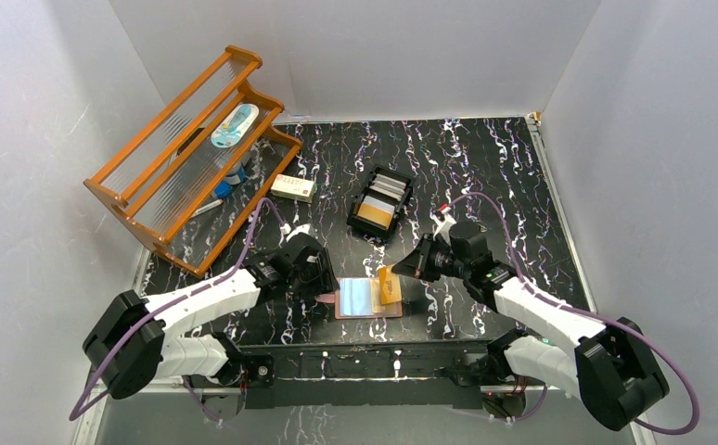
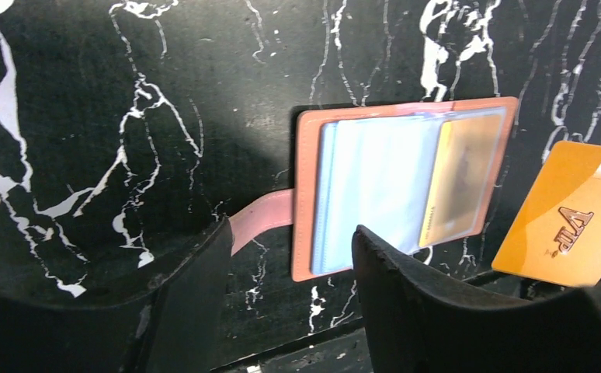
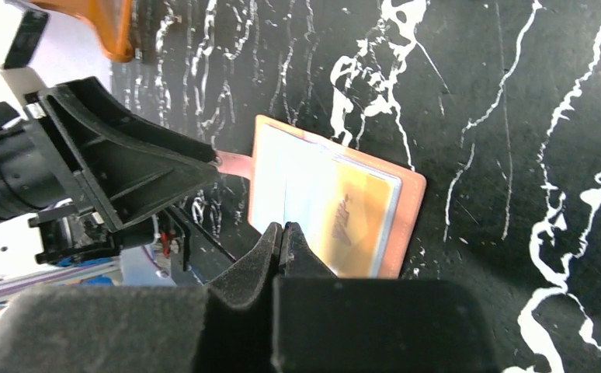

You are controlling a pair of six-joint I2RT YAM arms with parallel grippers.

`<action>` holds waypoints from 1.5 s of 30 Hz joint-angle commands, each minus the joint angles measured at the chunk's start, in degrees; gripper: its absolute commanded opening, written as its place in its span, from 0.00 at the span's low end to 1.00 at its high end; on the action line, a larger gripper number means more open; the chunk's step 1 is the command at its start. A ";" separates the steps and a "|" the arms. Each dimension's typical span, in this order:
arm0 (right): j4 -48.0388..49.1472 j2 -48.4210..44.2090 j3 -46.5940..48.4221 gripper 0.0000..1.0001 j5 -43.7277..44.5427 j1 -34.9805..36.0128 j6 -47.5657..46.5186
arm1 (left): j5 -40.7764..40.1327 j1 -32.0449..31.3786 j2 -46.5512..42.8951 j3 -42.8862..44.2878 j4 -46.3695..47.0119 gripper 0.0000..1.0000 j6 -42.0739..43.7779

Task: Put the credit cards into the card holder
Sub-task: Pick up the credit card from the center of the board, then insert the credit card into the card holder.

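Left fingers (image 2: 196,287) gape at card holder (image 2: 307,194), right gripper (image 3: 283,233) pinches card (image 2: 569,217)

The card holder (image 2: 305,202) is smooth leather with glossy clear plastic sleeves (image 2: 375,186).

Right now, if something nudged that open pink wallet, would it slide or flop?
Lying flat and thin, the card holder would probably slide, not tip. Its clear sleeves look glossy and soft, so likely floppy. The thin strap would probably bend.

Left claw (image 2: 291,229) stands parted, right claw (image 3: 283,229) pinched closed.
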 commanded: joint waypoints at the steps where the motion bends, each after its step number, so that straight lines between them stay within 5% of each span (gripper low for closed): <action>1: -5.38 0.16 5.01 0.00 7.52 2.61 -2.31 | -2.58 0.09 0.59 1.47 -2.17 0.59 1.47; 14: -16.22 10.73 17.93 0.00 23.46 15.76 -2.28 | 0.21 0.07 3.27 -0.46 1.96 0.59 1.69; 33: -26.31 20.06 26.57 0.00 31.16 19.92 -5.35 | -2.70 0.05 3.88 -0.01 -2.18 0.03 1.52; 41: -27.25 20.07 26.93 0.00 30.57 19.98 -4.70 | -2.77 0.13 2.90 0.35 -2.90 0.01 0.23; 45: -25.36 19.06 26.59 0.00 28.19 19.97 -2.95 | 0.19 0.07 1.54 3.62 -3.15 0.14 -0.36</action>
